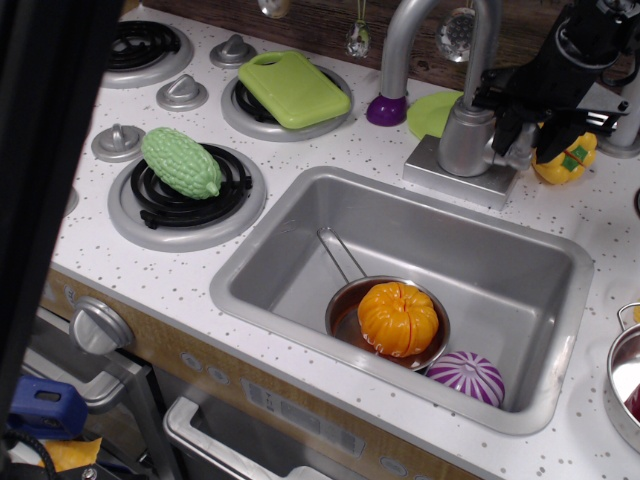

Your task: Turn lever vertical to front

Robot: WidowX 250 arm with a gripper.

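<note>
The black claw sits right at the short stub on the side of the grey faucet column, at about 3 o'clock from it. The lever is there too — mostly hidden by the claw. I cannot tell how wide the claw is or if it grips the lever. A yellow pepper lies just beyond, on the white desk.

The gripper is hemmed between the faucet column and yellow pepper.
</note>
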